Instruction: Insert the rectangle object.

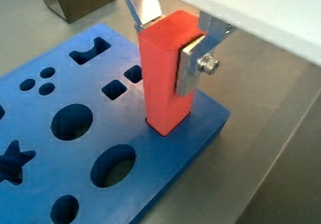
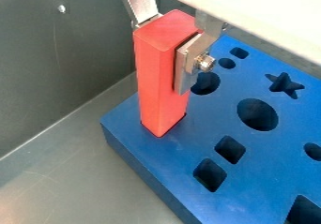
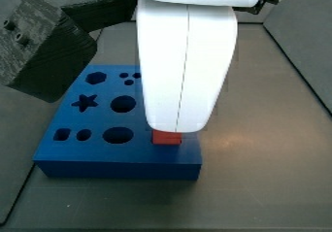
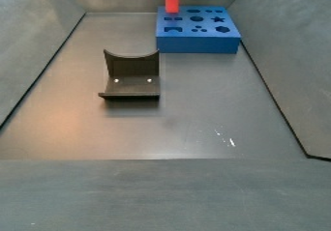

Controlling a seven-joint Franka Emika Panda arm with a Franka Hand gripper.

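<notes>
My gripper is shut on the rectangle object, a slim red-pink bar held upright; both show in the other wrist view too, gripper and bar. One silver finger presses its side and the other sits behind its top. The bar's lower end meets the blue block near a corner and seems to sit just inside a hole there. In a side view the white arm body hides the gripper, and only the bar's foot shows on the block.
The blue block lies at the far end of the grey bin, with several shaped holes such as a star. The fixture stands mid-floor and also shows in a side view. A dark olive block lies beyond the blue block. Bin walls rise on all sides.
</notes>
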